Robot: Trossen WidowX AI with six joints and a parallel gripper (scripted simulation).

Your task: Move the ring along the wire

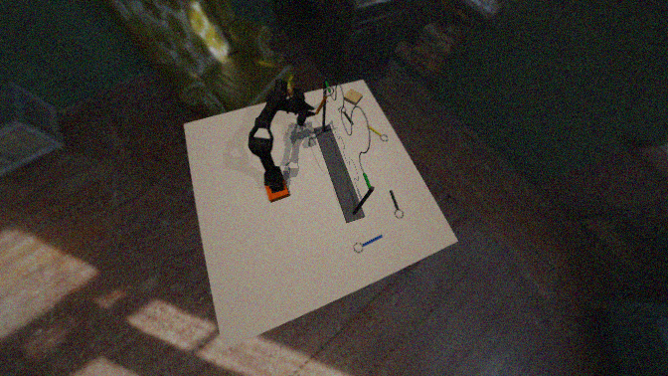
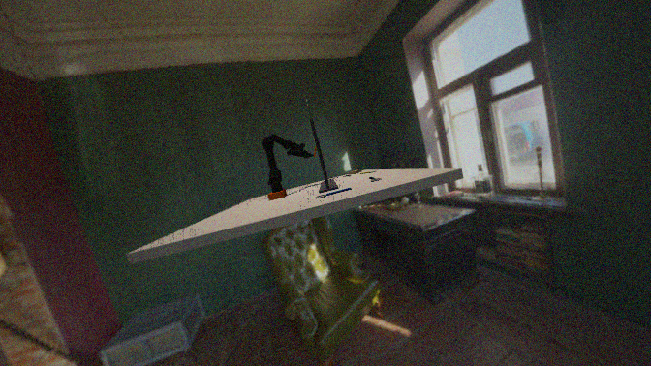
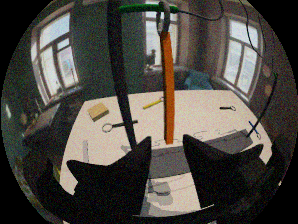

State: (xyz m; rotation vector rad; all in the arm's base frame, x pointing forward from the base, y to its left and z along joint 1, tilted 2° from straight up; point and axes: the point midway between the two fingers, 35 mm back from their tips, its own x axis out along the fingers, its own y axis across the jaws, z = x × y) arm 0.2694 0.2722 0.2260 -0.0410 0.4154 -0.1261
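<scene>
Black six-joint arm (image 1: 260, 145) (image 2: 273, 167) stands on its orange base (image 1: 284, 195) (image 2: 277, 196), bent at the elbow, forearm reaching toward the far post, claw angled slightly down. Black parallel-jaw gripper (image 1: 313, 112) (image 2: 312, 155) (image 3: 166, 139) is released: fingers parted, nothing clamped. Grey metal ring (image 1: 329, 91) (image 3: 163, 19) hangs on the green wire section (image 1: 326, 84) (image 3: 137, 8) beside the tall black far post (image 1: 324, 116) (image 3: 118, 60). Its flat orange handle (image 1: 321, 105) (image 2: 315, 151) (image 3: 169, 90) hangs down, lower end between the fingertips in wrist view, gap visible each side. Other green section (image 1: 367, 180), by the near post (image 1: 363, 200), has no ring on it. Wrist shows wire through ring; exterior is too small for that. Top shows both green sections; wrist clearly shows only one.
</scene>
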